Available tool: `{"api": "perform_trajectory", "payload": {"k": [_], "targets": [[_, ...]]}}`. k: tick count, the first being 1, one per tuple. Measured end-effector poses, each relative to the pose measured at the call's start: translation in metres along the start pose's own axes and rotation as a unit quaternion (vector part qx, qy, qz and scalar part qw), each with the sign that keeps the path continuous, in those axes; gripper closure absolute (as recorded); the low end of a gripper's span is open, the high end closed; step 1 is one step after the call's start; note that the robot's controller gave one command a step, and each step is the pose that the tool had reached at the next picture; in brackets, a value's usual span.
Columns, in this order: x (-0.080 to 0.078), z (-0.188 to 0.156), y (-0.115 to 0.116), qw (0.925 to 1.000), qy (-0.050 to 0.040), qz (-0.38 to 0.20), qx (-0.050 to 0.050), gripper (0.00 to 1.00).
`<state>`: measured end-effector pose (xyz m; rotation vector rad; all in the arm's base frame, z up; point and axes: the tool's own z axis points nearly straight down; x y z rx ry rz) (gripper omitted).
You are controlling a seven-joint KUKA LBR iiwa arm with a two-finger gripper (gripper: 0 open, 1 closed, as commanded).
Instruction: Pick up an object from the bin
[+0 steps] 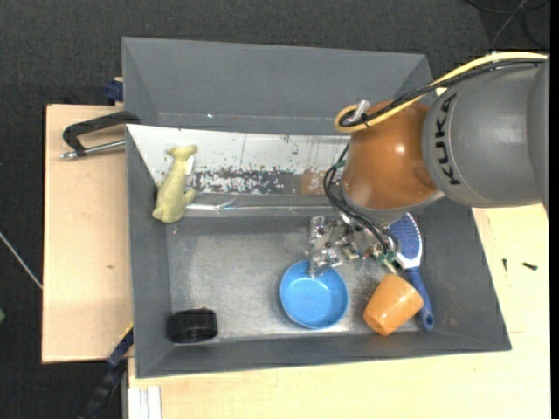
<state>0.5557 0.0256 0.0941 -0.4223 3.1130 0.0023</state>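
the tool [325, 257] hangs low in the lower right part of the grey bin [227, 269], its tip just over the upper rim of a blue bowl [313, 302]. whether the tool is apart or together i cannot tell. the bowl stands upright with its mouth facing up; it is round, so it has no long axis. just right of it an orange cup [393, 305] lies tipped against a blue brush [408, 241]. the brush's long axis runs top to bottom, head uppermost, handle toward the lower right corner. a yellow toy animal [175, 195] leans at the upper left, and a black round thing [192, 325] sits at the lower left.
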Motion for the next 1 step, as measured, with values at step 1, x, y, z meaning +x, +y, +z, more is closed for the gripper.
{"api": "perform_trajectory", "payload": {"k": [1], "targets": [[0.0058, -0.1254, -0.0120, 1.0000, -0.0069, -0.007, 0.002, 1.00]]}}
